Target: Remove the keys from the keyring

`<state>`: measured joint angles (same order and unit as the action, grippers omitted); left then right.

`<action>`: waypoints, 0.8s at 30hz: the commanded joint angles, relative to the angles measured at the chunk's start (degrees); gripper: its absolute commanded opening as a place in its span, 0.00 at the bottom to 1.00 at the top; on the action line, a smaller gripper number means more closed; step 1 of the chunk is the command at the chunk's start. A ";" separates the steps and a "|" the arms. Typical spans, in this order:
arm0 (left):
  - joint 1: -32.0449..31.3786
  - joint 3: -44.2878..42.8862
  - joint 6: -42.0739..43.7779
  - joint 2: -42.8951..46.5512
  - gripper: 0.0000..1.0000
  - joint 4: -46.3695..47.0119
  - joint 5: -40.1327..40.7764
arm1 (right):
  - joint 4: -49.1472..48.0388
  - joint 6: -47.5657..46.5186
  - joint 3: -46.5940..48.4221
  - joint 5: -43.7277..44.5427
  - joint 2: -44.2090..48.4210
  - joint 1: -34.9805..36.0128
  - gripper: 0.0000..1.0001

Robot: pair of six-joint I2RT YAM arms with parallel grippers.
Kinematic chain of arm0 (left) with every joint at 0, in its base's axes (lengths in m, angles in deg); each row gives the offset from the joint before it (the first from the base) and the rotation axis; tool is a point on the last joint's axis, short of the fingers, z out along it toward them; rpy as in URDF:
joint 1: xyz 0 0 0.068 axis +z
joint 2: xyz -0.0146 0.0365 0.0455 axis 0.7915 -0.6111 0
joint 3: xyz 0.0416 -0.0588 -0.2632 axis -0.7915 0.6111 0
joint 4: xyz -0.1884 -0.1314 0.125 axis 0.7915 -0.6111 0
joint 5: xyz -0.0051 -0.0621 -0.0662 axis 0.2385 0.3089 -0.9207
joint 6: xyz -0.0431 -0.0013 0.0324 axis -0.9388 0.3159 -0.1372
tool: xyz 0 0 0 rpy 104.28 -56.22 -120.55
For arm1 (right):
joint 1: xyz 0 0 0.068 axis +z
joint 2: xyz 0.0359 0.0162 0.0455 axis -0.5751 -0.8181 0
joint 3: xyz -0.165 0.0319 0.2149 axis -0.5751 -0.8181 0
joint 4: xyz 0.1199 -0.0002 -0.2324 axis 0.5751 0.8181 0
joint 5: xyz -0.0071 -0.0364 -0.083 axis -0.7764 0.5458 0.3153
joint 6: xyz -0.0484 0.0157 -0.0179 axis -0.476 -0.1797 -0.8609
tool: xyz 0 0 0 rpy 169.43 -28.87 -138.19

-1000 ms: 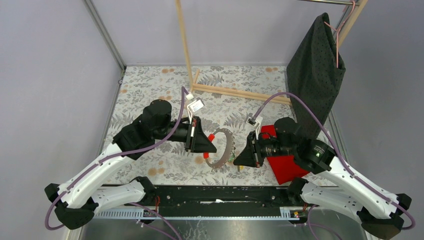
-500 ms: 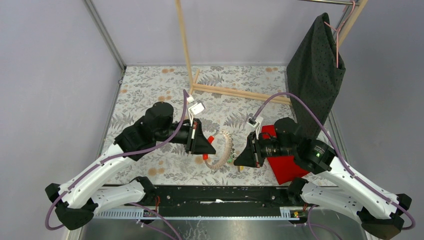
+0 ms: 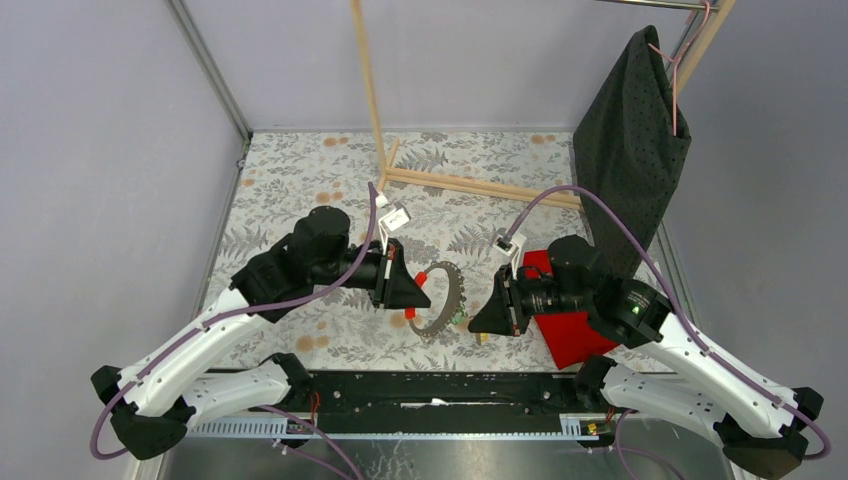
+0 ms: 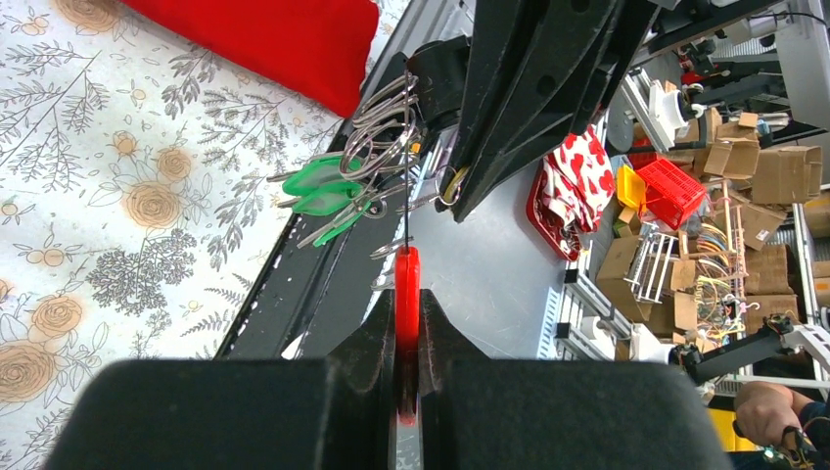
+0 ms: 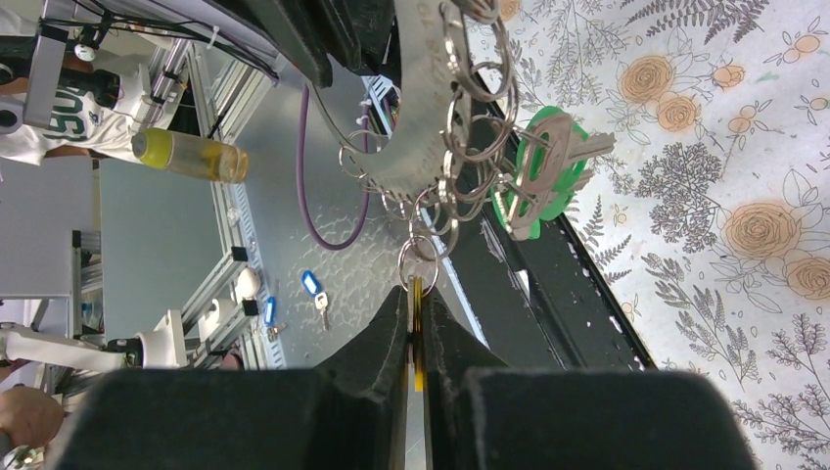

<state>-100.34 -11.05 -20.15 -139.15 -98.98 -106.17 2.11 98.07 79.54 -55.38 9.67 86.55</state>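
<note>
Keyring (image 3: 461,292) hangs between the 2 arms over the table (image 3: 300,190). Left jaws clamp its red stretch (image 4: 407,284), right jaws pinch the yellow key (image 5: 417,299). Best bet: left holds firm, right twists gently, no yanking.

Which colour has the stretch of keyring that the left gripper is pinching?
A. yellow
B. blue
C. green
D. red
D: the left wrist view shows the left gripper shut on the red stretch of the keyring; the green keys hang free on the keyring, and the yellow key is in the right gripper.
</note>
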 commanded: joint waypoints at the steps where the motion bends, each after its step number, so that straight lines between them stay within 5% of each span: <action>1: -0.49 1.10 2.46 1.30 0.00 2.46 2.63 | 0.30 0.68 2.34 -0.30 0.30 0.20 0.00; 13: -0.97 10.27 -2.33 4.86 0.00 10.92 9.23 | 1.54 -0.01 0.15 1.25 0.93 0.24 0.00; 24: -1.99 36.15 -20.28 8.75 0.00 31.90 24.87 | -1.04 0.89 -15.01 10.45 -1.26 0.24 0.00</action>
<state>-102.44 17.78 -33.53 -130.76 -76.32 -92.22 2.24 98.11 69.12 -47.19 8.71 86.55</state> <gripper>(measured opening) 0.064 0.098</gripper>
